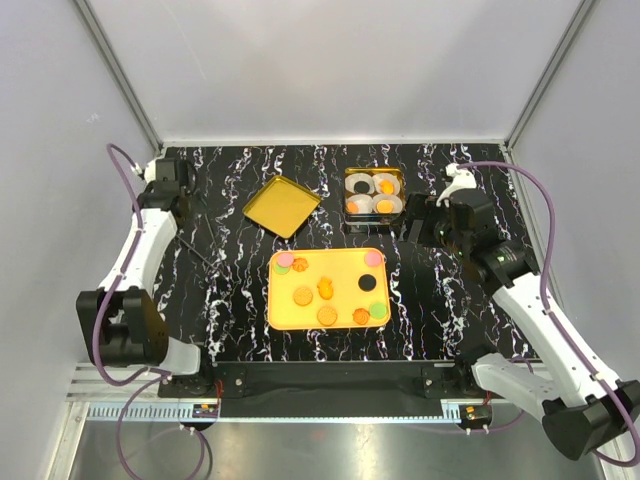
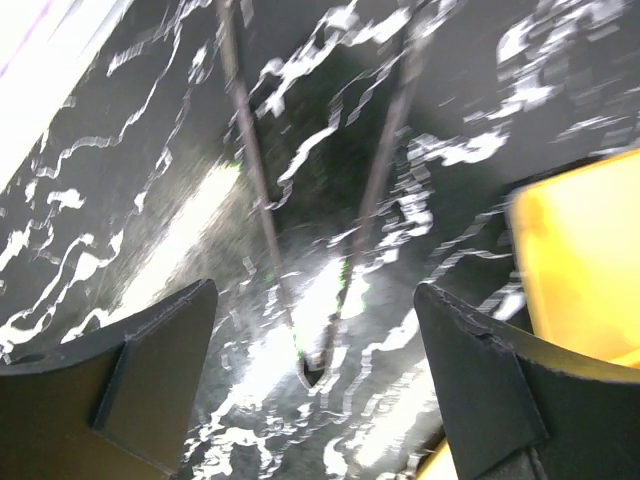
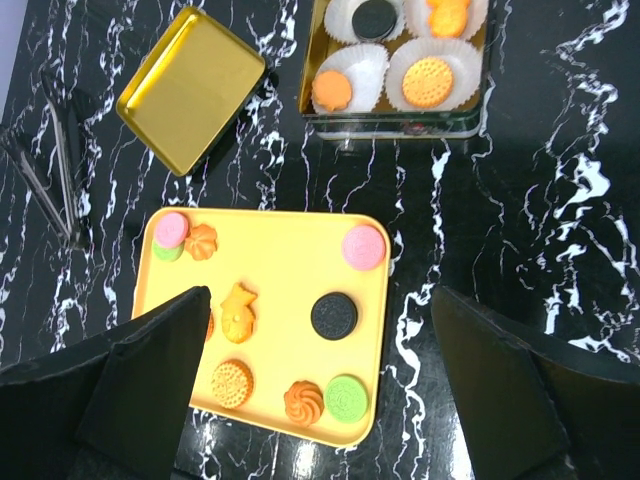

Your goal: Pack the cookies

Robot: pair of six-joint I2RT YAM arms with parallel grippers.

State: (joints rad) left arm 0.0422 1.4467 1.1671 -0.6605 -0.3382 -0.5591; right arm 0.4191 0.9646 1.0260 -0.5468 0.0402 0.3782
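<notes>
- tin [image 3: 400,120]: all four cups hold cookies [image 3: 427,82], the rest sit on the tray [image 3: 280,270].
- left fingers [image 2: 160,370] apart over the tongs [image 2: 312,368] on the tabletop, right fingers [image 3: 140,390] apart, both empty.
- filling looks done. next is probably the lid [image 3: 190,90]: edge grip, square to tin.

Top overhead; right wrist high, shares yellow tray [image 1: 345,265]; left wrist near tabletop [image 2: 150,150]

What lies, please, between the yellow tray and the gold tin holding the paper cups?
Nothing: only a bare strip of black marbled table separates the yellow tray and the gold tin, clearest in the right wrist view.
</notes>
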